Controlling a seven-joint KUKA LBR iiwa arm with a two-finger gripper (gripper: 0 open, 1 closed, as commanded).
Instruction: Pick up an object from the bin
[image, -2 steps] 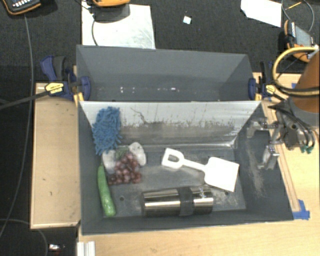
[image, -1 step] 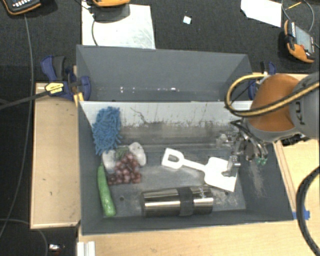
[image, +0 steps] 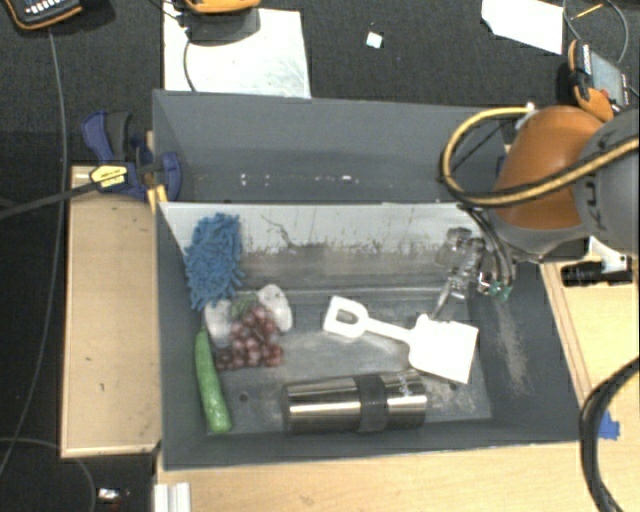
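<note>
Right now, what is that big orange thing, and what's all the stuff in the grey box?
That orange thing is part of a robot arm. It works a bit like your arm, and its job is to pick one thing out of the box. The one camera looks down from above and a little to the side, and the arm reaches in from the picture's right. At its tip is a metal gripper, the robot's "hand", low near the back right of the grey bin.

In the bin lie a fuzzy blue duster, purple grapes, a green cucumber, a white scoop and a shiny metal tube. The gripper is just past the scoop's wide end. I can't see it holding anything.
</note>
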